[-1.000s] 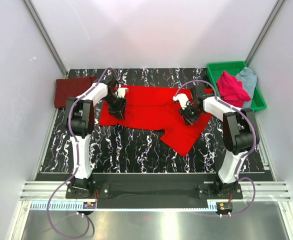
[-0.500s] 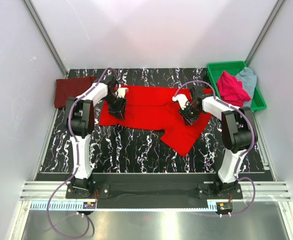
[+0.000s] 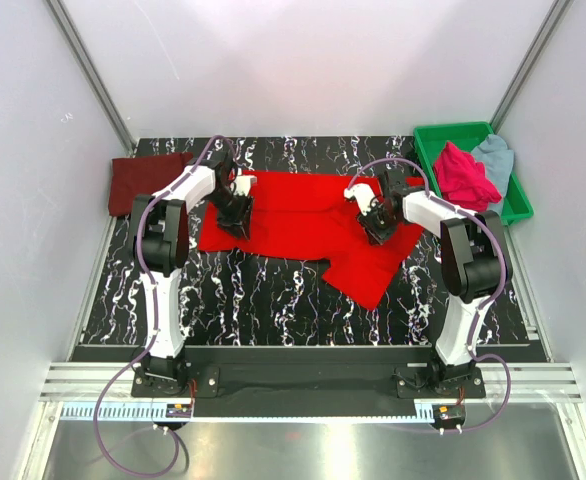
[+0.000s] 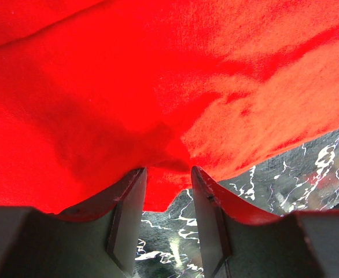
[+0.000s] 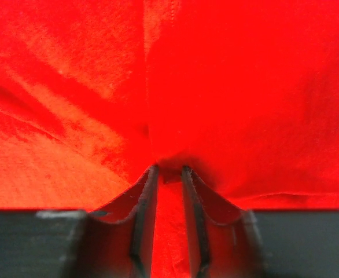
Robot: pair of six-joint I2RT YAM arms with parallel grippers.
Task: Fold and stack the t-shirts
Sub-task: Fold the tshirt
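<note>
Black marbled bench (image 3: pixel 273 300), white walls (image 3: pixel 303 60). Four t-shirts: red t-shirt (image 3: pixel 303 215) centre, maroon t-shirt (image 3: pixel 143 182) upper left, two in green tray (image 3: pixel 453 133). Left claw (image 4: pixel 166 174), right claw (image 5: pixel 169 171): clamped on red cloth.

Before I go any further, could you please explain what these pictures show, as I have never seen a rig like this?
These are two robot arms bolted at the near edge of a table, each ending in a two-finger gripper. The top picture looks down from above and behind them; the other two come from cameras on the wrists, so the grey wedges at the bottom are the fingers. A red t-shirt lies spread on the table. The left gripper and the right gripper each pinch a bit of it. A maroon t-shirt lies at the far left, apart. A green tray at the far right holds a pink t-shirt and a grey-blue t-shirt.
</note>
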